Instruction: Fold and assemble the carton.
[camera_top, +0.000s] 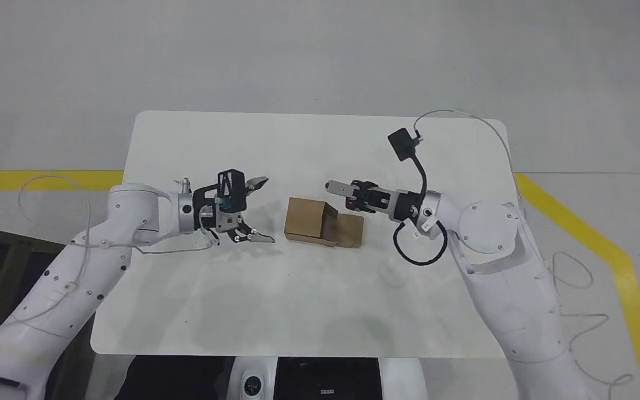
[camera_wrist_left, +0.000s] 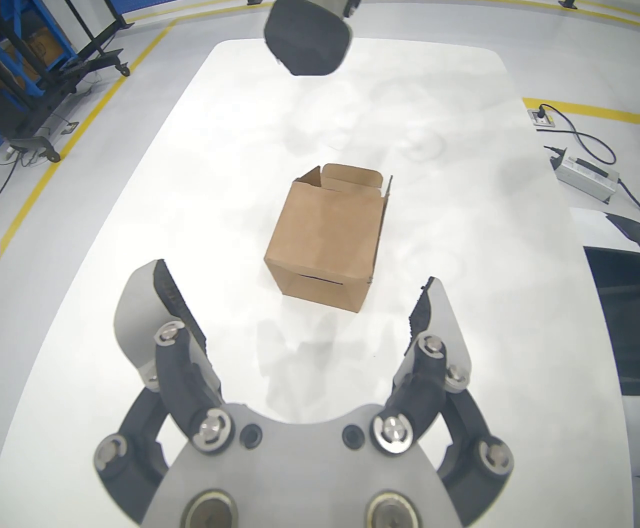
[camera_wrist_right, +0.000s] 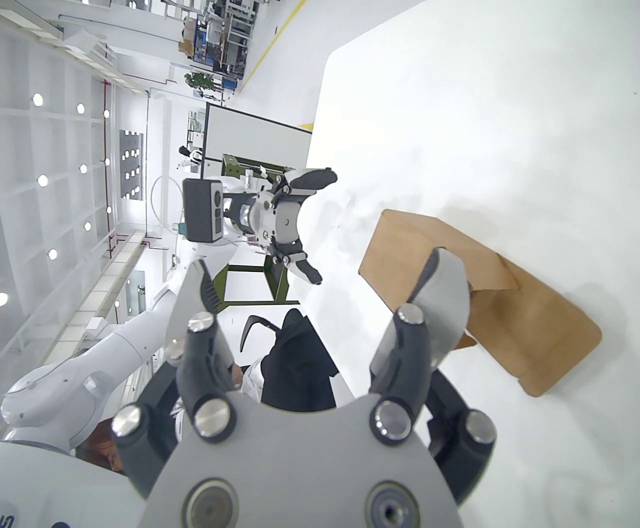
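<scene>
**Left tool** (camera_top: 265, 211): fingers spread wide, grasping nothing. It hovers well above the worktop (camera_top: 200, 300) at 9 o'clock of the carton and points at it, with a clear gap between the two.

**Right tool** (camera_top: 333, 187): released, with nothing between its fingers. It is turned on edge at about 1 o'clock of the carton body, above the open end. In the right wrist view one finger (camera_wrist_right: 442, 280) lies across the edge of the open end; contact cannot be told.

**Carton** (camera_top: 305, 218): brown corrugated card, lying on its side near the middle of the worktop.
- The end facing the left tool is closed, and a thin slit runs across that face (camera_wrist_left: 320, 280).
- The opposite end is open, with short side flaps standing out.
- One long flap (camera_top: 347, 232) is spread flat on the worktop toward 3 o'clock.

**Worktop**: white, with rounded corners.

**Surroundings:**
- Yellow floor line (camera_top: 560, 215), beyond the worktop at 3 o'clock.
- Grey power adapter (camera_wrist_left: 585, 172) with a black cable, on the floor.
- Blue rack (camera_wrist_left: 20, 60) on castors, in the room behind.
</scene>
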